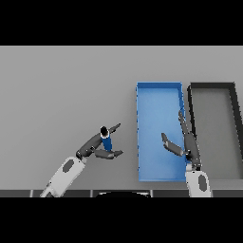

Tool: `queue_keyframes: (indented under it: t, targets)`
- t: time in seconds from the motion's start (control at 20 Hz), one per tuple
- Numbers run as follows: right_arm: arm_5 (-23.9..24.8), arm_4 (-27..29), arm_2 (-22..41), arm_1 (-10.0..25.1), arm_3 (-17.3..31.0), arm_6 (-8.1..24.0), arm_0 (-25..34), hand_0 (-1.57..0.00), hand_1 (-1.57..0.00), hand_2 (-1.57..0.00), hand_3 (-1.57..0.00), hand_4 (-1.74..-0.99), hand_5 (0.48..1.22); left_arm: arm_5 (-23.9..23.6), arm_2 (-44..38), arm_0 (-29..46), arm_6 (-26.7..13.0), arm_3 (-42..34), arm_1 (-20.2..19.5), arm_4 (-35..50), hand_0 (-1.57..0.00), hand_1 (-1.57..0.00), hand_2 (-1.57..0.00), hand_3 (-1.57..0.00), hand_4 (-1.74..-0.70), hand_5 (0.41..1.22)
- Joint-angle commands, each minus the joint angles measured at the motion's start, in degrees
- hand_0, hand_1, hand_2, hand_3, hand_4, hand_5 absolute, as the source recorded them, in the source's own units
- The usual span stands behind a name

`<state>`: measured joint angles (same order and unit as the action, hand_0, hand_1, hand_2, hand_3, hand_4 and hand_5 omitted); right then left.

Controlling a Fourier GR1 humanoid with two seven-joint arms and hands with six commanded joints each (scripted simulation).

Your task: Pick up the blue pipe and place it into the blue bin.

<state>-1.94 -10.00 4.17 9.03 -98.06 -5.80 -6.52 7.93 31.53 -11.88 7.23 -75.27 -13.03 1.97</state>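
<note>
Reaching across the grey table (61, 95), our left hand (97, 144) has its fingers and thumb spread around the blue pipe (106, 141), which stands upright between them, left of the blue bin (142, 142) and close to its left wall; one finger points up past the pipe's dark top, the thumb lies low beside its foot; whether the fingers already press on the pipe we cannot tell, so we read the hand as not yet clamped. Our right hand (182, 140) hangs over the right side of the blue bin, fingers straight and apart, holding nothing (it looks idle). Beyond it, just right of the bin, sits a black bin (236, 128).

We judge that we are at the grasp itself, the first step; the pipe is not in the bin. Next we need to close fingers and thumb firmly on the pipe without tipping it; then lift it clear of the table, carry it rightward over the bin's left wall, and let go above the blue floor; the right hand may want to move aside.
</note>
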Motion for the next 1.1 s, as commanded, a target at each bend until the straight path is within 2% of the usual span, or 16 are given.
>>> queue_keyframes:
  t: [0.0, 0.05, 0.1, 0.2, 0.25, 0.35, 0.4, 0.55, 0.8, 1.05]
  targets:
    - [0.04, -0.05, -0.14, 0.03, 0.81, 0.19, 0.43, 0.00, 0.00, 0.00, 0.00, -1.213, 0.655, 0.43, -0.60, 0.42, 0.83, -0.12, 0.46, 1.42, 0.00, -0.04, -0.15, -0.12, -1.19, 0.550]
    - [-0.18, 0.39, -0.20, -0.06, 0.80, 0.29, 0.86, 0.00, 0.00, 0.00, 0.00, -1.217, 0.655, 0.79, -1.15, 0.22, 1.18, 0.45, 1.18, 2.55, -0.01, -0.16, -0.31, -0.28, -1.24, 0.613]
    - [-0.42, 0.52, 0.07, -0.36, 0.84, -0.27, 0.39, 0.00, 0.00, 0.00, 0.00, -1.220, 0.656, 0.94, -1.79, 0.23, 1.40, 0.78, 1.87, 3.74, -0.12, -0.32, -0.49, -0.53, -1.28, 0.735]
    - [0.00, 0.16, -0.23, -0.11, 1.07, -0.08, 0.82, 0.00, 0.00, 0.00, 0.00, -1.219, 0.657, 0.34, -2.00, 0.36, 1.30, 0.57, 2.87, 4.38, -0.60, -0.75, -0.87, -0.91, -1.44, 0.910]
    - [-0.19, 0.47, -0.10, -0.35, 1.05, 0.05, 1.02, 0.00, 0.00, 0.00, 0.00, -1.224, 0.658, 0.34, -1.36, 0.63, 0.48, 0.53, 3.30, 4.16, -0.80, -0.92, -1.01, -1.03, -1.50, 0.972]
    - [-0.56, 0.96, -0.17, -0.47, 1.34, -0.21, 0.66, 0.00, 0.00, 0.00, 0.00, -1.233, 0.660, -0.07, -0.92, 0.58, 1.36, 0.61, 3.42, 3.93, -1.07, -1.15, -1.21, -1.19, -1.58, 1.062]
    - [-0.31, 0.60, 0.25, -0.86, 1.00, 0.19, 0.94, 0.00, 0.00, 0.00, 0.00, -1.228, 0.656, -0.94, -0.20, 0.71, 1.63, 0.26, 3.54, 3.04, -1.17, -1.24, -1.28, -1.27, -1.55, 1.094]
    - [-0.61, 1.25, -0.34, -0.63, 1.99, 0.70, 1.57, 0.00, 0.00, 0.00, 0.00, -1.221, 0.638, -2.11, 0.38, 1.63, 3.89, -1.46, 3.53, 1.47, -1.37, -1.40, -1.42, -1.42, -1.50, 1.156]
    - [-1.14, 1.79, -0.42, -0.36, 1.62, 1.31, 2.09, 0.00, 0.00, 0.00, 0.00, -1.229, 0.633, -2.72, -0.74, 0.44, 5.29, -5.81, 4.77, 1.99, -1.50, -1.51, -1.52, -1.52, -1.47, 1.200]
    - [0.09, -0.55, 0.18, -0.37, 1.99, 1.41, 2.25, 0.00, 0.00, 0.00, 0.00, -1.194, 0.642, -0.95, -0.47, -1.52, 1.79, -12.56, 5.30, 2.94, -1.55, -1.55, -1.56, -1.55, -1.47, 1.214]
